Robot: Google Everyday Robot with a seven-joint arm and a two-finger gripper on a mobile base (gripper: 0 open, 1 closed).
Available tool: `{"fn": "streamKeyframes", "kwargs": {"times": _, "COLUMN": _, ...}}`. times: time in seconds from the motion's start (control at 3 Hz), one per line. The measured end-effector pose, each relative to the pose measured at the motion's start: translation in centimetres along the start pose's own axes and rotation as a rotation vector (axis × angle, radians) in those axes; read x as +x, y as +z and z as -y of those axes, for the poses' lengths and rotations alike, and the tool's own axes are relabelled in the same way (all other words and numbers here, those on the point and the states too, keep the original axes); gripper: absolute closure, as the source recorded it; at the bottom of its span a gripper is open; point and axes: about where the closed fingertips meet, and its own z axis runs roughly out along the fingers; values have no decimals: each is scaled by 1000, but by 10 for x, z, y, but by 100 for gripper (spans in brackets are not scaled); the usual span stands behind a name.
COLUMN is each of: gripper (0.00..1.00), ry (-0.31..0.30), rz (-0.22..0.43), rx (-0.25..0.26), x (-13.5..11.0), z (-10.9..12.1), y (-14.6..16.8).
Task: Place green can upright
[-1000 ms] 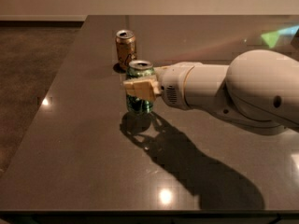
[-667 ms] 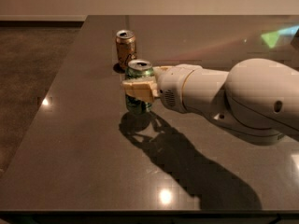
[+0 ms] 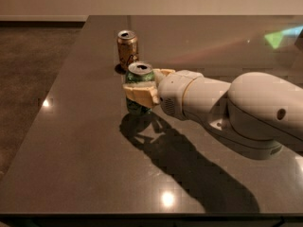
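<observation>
Camera view: green-and-white aluminium drink can (image 3: 138, 77), upright, clamped in tan two-finger gripper (image 3: 141, 82), at or just above dark glossy tabletop (image 3: 90, 169), near gold-brown can (image 3: 128, 48). Step judged: set-down; next, release and withdraw without tipping.

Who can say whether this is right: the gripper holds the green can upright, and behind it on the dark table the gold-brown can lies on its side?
Not quite. The gold-brown can does not lie on its side. It stands upright on the dark table, silver top facing up. The rest holds: it is behind the green can, which the gripper holds upright. The camera view shows this.
</observation>
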Motion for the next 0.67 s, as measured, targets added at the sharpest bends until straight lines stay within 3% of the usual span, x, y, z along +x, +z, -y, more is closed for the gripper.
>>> {"fn": "streamKeyframes", "kwargs": {"times": 0.67, "gripper": 100, "ry": -19, "rz": 16, "rx": -3, "x": 14, "z": -6, "y": 6}}
